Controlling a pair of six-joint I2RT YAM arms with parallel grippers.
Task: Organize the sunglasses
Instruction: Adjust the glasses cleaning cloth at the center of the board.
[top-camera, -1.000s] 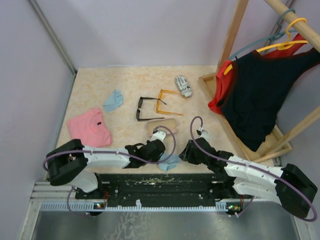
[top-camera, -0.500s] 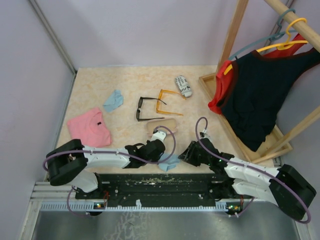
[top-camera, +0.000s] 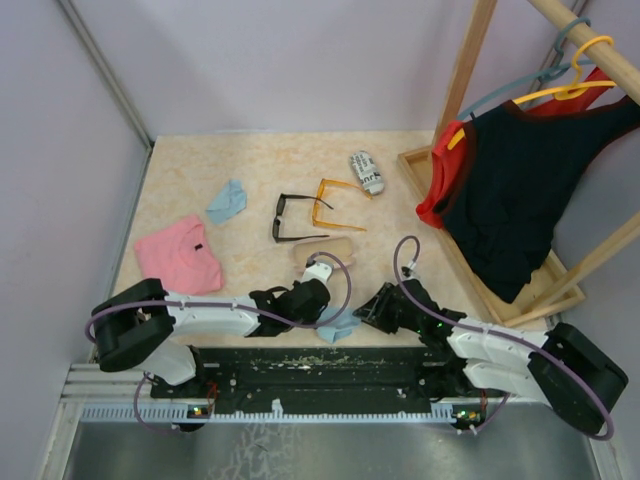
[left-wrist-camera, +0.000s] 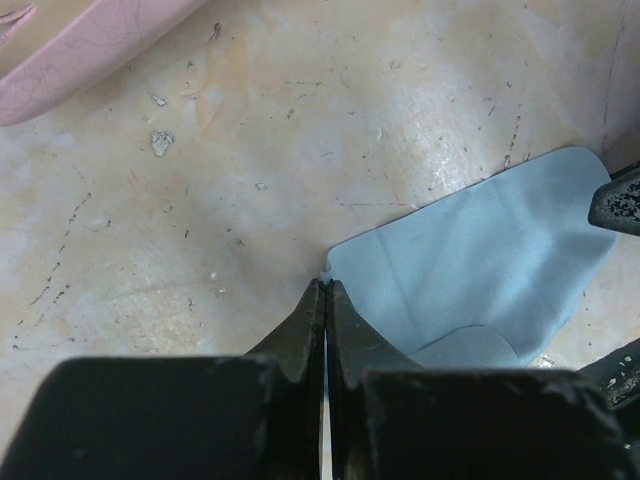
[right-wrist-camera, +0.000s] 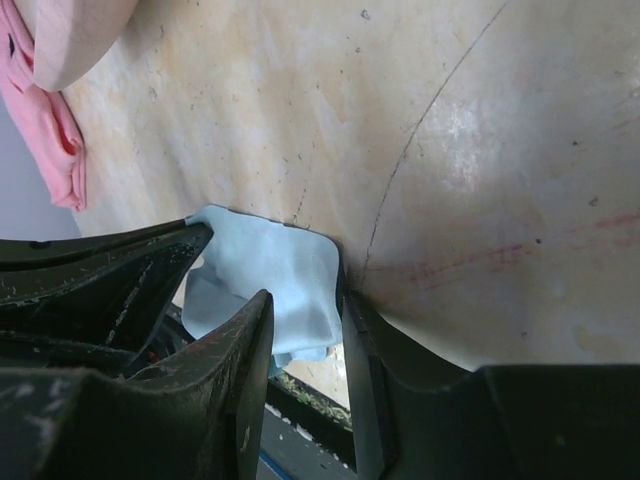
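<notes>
The black-framed sunglasses (top-camera: 289, 219) and the orange-framed sunglasses (top-camera: 338, 204) lie unfolded side by side mid-table, away from both arms. My left gripper (top-camera: 325, 308) (left-wrist-camera: 326, 286) is shut, its tips pinching a corner of a light blue cloth (top-camera: 339, 328) (left-wrist-camera: 470, 270) at the near table edge. From the right, my right gripper (top-camera: 374, 313) (right-wrist-camera: 305, 300) stands open. The opposite edge of that blue cloth (right-wrist-camera: 275, 275) lies between its fingers.
A pink oblong case (top-camera: 326, 248) lies just beyond the left gripper. A black-and-white printed case (top-camera: 367, 172) sits farther back. A second blue cloth (top-camera: 227, 200) and a folded pink shirt (top-camera: 180, 255) lie at left. A wooden clothes rack (top-camera: 470, 80) with hanging garments stands at right.
My right gripper has barely shifted from its place at the blue cloth and its jaws have narrowed around the cloth's edge. The left arm and both pairs of sunglasses have not moved.
</notes>
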